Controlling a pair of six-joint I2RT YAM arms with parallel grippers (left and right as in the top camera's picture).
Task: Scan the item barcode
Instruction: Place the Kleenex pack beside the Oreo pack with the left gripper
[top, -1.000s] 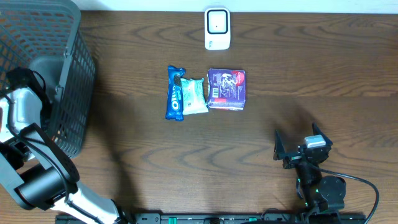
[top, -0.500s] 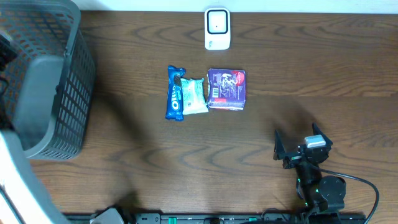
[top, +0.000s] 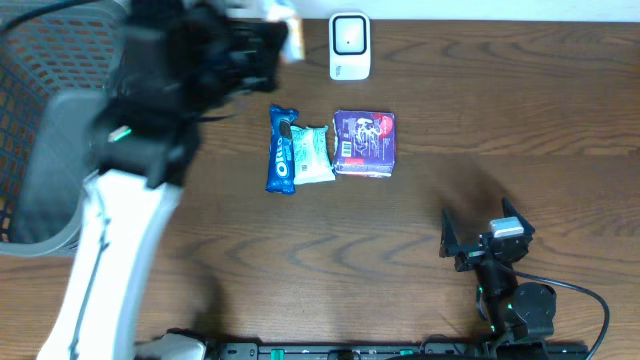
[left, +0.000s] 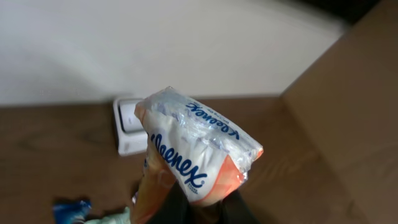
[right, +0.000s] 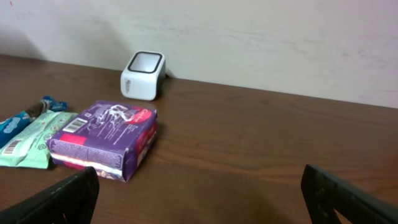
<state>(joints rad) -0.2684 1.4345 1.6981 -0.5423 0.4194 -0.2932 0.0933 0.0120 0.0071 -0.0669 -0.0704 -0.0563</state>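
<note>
My left gripper (left: 202, 210) is shut on a Kleenex tissue pack (left: 199, 146), white and orange in clear wrap, held up in the air. In the overhead view that gripper (top: 252, 42) is blurred, with the pack's tip (top: 287, 22) just left of the white barcode scanner (top: 349, 46). The left wrist view shows the scanner (left: 127, 119) behind and below the pack. No barcode shows on the pack's visible face. My right gripper (top: 482, 238) rests open near the table's front right, its fingers (right: 67, 196) wide apart over bare wood.
A blue Oreo pack (top: 281, 150), a green packet (top: 313, 154) and a purple box (top: 364, 143) lie side by side mid-table. A grey mesh basket (top: 40, 150) stands at the far left. A brown panel (left: 348, 124) fills the right of the left wrist view.
My left arm has swung from the basket at the far left across and up toward the scanner, carrying the tissue pack. The right arm has not moved.
</note>
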